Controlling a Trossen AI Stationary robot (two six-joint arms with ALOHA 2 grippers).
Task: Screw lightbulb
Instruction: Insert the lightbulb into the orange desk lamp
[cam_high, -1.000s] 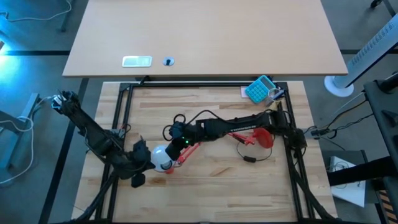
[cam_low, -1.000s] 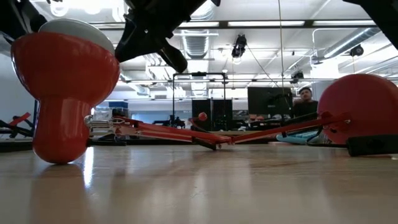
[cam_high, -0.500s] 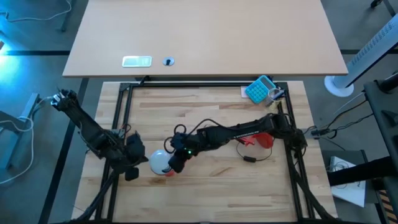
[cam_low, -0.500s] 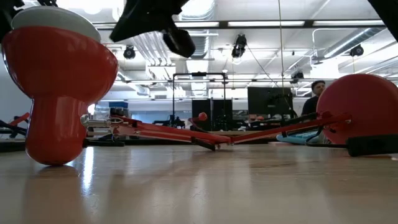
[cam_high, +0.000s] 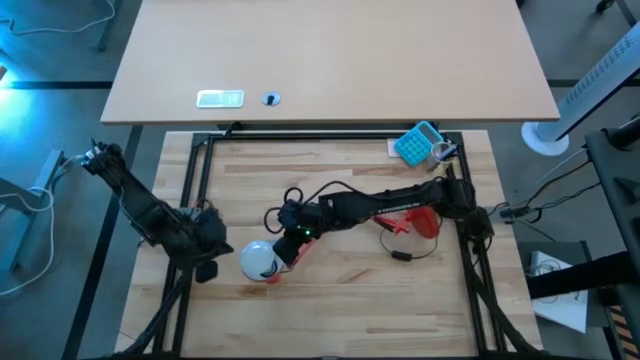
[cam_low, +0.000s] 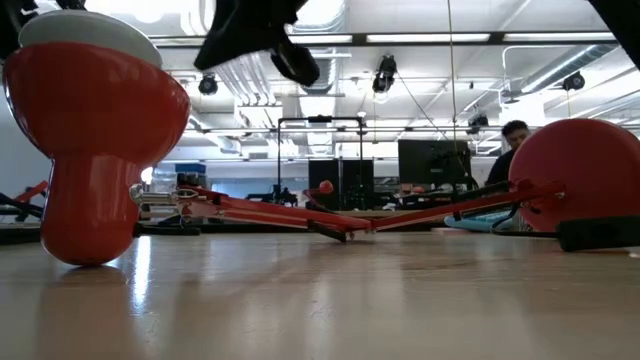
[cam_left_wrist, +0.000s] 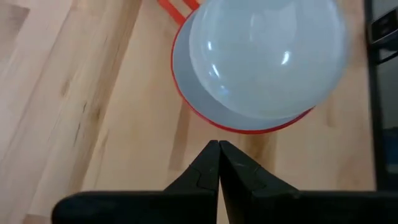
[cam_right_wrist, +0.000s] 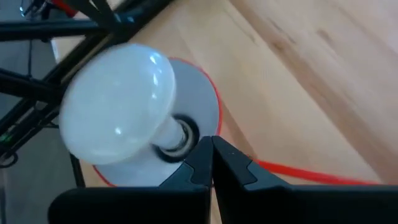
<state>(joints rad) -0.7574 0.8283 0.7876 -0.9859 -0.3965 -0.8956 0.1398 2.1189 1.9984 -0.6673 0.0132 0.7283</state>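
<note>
- High view: your left gripper (cam_high: 208, 248) sits a bit to the left of the lamp shade (cam_high: 262, 270) in the lower-left part of the frame, closer to the frame edge than it was a second ago, when it was right against the white dome. So it's backed off. Your right gripper (cam_high: 291, 240) has shifted as well: half a second back it was hard against the shade's right side, now it's pulled up and to the right, just beside it. The lightbulb (cam_high: 258, 259) stays put, white dome showing in the shade.
- Low view: the shade (cam_low: 95, 110) stands mouth-up at far left, with the bulb's dome (cam_low: 88, 27) poking out of the top. It has slid a little left since a second ago. A dark gripper hangs at top centre, apart from the shade.
- Left wrist view: fingers (cam_left_wrist: 208, 168) pinched together on nothing, tips pointing at the shade's rim (cam_left_wrist: 214, 124) but not touching. Bulb (cam_left_wrist: 267, 56) fills the upper right.
- Right wrist view: fingers (cam_right_wrist: 202, 158) also clenched empty. You can see the bulb (cam_right_wrist: 118, 99) with its neck (cam_right_wrist: 177, 138) going down into the socket in the middle of the shade.
- My read: both arms letting go with the bulb seated means the screwing is probably done, or you're between turns. Can't tell how tight it is.
</note>
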